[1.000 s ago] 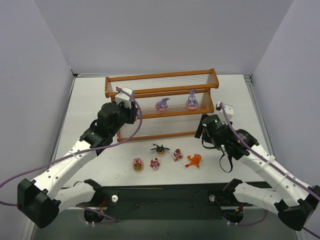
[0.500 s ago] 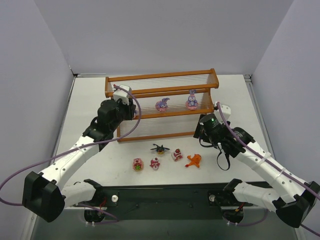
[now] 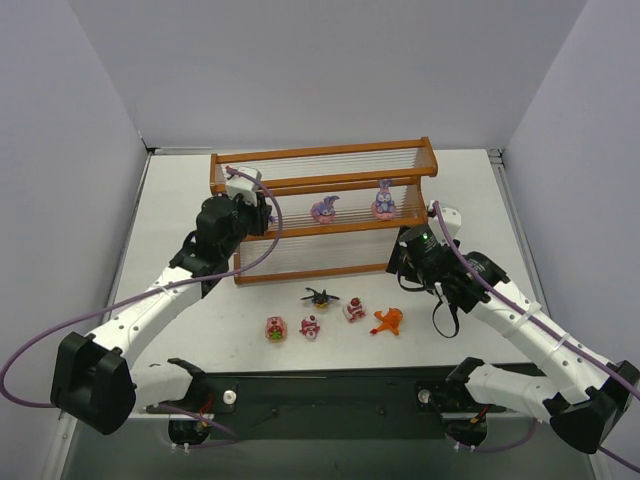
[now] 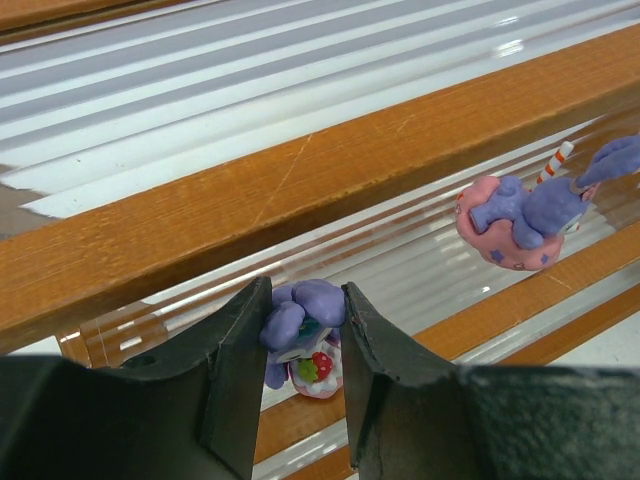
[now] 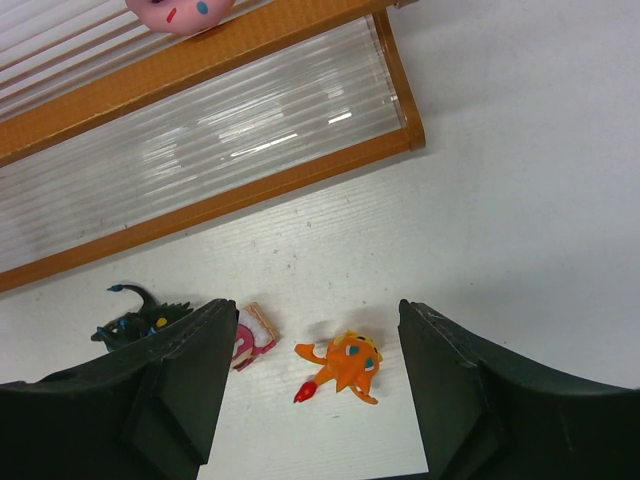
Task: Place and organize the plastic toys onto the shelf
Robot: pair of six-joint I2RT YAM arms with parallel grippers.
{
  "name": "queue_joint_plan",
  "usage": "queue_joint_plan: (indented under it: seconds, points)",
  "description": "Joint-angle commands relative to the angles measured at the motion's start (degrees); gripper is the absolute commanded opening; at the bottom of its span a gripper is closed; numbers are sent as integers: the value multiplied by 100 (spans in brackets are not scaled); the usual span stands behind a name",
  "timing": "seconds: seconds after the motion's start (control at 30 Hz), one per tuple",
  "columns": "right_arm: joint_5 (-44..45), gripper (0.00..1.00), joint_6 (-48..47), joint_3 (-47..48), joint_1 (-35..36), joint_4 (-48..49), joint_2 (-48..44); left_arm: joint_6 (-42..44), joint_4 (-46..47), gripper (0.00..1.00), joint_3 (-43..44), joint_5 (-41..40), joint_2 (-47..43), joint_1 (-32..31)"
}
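Left pincer [image 4: 302, 300] clamped on purple long-eared toy [image 4: 300, 320] above middle tier, left end of shelf [image 4: 300, 190]. Placing step. Next: lower onto rods [image 4: 420, 255], release upright. Right pincer [image 5: 312, 325] apart above orange toy [image 5: 345, 367] on table [image 5: 500, 200].

The white table [image 3: 180, 200] carries the shelf [image 3: 330, 152] toward its far side. In front of the shelf, a black winged toy [image 3: 320, 296], an orange toy [image 3: 387, 320] and three pink-red toys [image 3: 310, 327] lie on the table. Two purple-pink long-eared toys [image 3: 325, 209] stand on the shelf's middle tier.
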Motion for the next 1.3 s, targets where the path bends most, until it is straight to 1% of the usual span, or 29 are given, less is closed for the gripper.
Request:
queue_joint_plan:
  seconds: [0.0, 0.37, 0.47, 0.6, 0.63, 0.67, 0.73, 0.8, 0.9, 0.93, 0.97, 1.03, 1.07, 1.2, 1.27]
  points:
    - [53, 66, -83, 223, -39, -53, 46, -35, 594, 1, -39, 82, 83, 66]
    - [18, 66, -83, 232, -39, -53, 63, -9, 884, 2, -136, -120, 207, 110]
    - [18, 66, -83, 240, -39, -53, 72, 26, 893, 6, -109, -121, 277, 119]
    - [27, 66, -83, 249, -48, -53, 98, 79, 911, 16, -83, -86, 347, 119]
    - [27, 66, -74, 249, -48, -53, 99, 97, 893, 22, -92, -77, 356, 119]
    - [36, 66, -83, 249, -48, -53, 99, 106, 893, 25, -92, -77, 347, 119]
    - [53, 66, -57, 249, -57, -53, 99, 141, 884, 28, -101, -77, 347, 119]
    - [45, 66, -48, 240, -57, -53, 125, 158, 884, 34, -127, -50, 295, 119]
    - [53, 66, -30, 240, -66, -53, 142, 185, 893, 40, -214, -15, 154, 119]
    - [45, 66, -22, 240, -57, -53, 142, 193, 919, 43, -241, 2, 119, 119]
    - [53, 66, -13, 240, -65, -53, 151, 193, 954, 48, -276, 11, 32, 110]
    - [53, 66, -4, 240, -66, -53, 160, 194, 1033, 54, -417, 11, -30, 110]
    - [53, 65, -13, 232, -66, -53, 169, 193, 1034, 60, -452, 11, -91, 110]
    - [44, 66, -4, 240, -65, -44, 213, 194, 1043, 69, -575, 29, -197, 110]
    - [27, 65, -4, 232, -66, -36, 213, 176, 1034, 70, -575, 29, -224, 110]
